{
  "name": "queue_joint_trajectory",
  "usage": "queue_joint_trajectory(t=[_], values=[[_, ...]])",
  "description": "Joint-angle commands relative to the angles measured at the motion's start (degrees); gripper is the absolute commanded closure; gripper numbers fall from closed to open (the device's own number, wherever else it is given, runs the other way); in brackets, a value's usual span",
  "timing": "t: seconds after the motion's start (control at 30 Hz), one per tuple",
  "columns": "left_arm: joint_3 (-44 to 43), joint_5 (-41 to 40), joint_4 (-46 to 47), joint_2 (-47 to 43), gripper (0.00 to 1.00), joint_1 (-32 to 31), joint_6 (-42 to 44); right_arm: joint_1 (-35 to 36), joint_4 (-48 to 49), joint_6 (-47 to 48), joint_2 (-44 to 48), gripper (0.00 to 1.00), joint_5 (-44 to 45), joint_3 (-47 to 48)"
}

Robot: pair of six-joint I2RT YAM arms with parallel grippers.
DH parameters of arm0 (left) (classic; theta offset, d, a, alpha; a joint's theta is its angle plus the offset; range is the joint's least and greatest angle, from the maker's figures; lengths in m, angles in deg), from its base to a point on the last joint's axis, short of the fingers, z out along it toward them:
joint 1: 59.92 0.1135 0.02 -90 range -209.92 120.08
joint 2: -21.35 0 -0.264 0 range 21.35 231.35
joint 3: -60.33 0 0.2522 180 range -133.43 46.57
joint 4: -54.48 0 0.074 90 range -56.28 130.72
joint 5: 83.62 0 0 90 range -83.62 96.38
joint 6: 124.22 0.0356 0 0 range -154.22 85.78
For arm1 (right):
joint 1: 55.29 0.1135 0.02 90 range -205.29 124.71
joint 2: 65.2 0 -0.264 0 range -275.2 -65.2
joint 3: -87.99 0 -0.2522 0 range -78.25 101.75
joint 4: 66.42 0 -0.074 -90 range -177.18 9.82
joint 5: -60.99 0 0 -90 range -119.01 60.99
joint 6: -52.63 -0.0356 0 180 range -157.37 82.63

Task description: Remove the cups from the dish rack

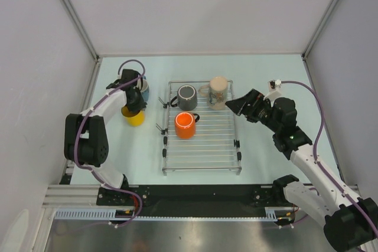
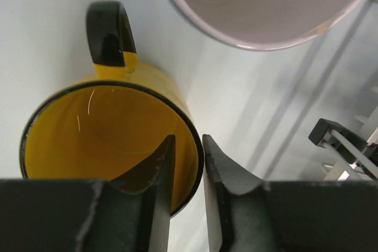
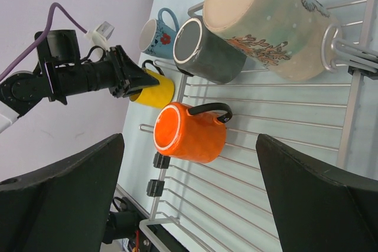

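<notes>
1. From above, we see the left gripper (image 1: 134,100) over the yellow mug (image 1: 135,117), which stands on the table left of the dish rack (image 1: 201,151), beside the blue mug (image 1: 143,90).
2. In the left wrist view, its fingers (image 2: 159,169) stand slightly parted astride that mug's wall.
3. In the right wrist view, the right gripper (image 3: 190,140) gapes wide and empty, facing the racked orange mug (image 3: 192,131).

Overhead view looks down; both wrist views, closer, share yellow mug (image 2: 88,140).

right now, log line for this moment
left fingers astride yellow ceramic mug rim; right fingers open by tall beige mug; silver wire rack holds three
</notes>
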Motion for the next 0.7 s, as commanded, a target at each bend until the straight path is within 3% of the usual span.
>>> queue_joint_trajectory(t=[0.0, 0.27, 0.53, 0.67], values=[[-3.76, -0.48, -0.37, -1.68, 0.7, 0.06, -0.6, -0.11, 2.9, 0.23, -0.19, 0.0, 0.23, 0.2], [-5.61, -1.01, -2.56, -5.1, 0.59, -0.2, -0.69, -0.11, 3.34, 0.06, -0.28, 0.0, -0.21, -0.06], [-7.9, -5.4, -6.08, -17.47, 0.5, -0.55, -0.86, 0.77, 0.71, 2.34, -1.59, 0.0, 0.57, 2.31], [-5.19, -8.91, -6.26, -24.96, 0.48, -3.36, -1.04, 7.87, -6.93, 11.01, -4.14, 0.0, 8.8, 8.01]])
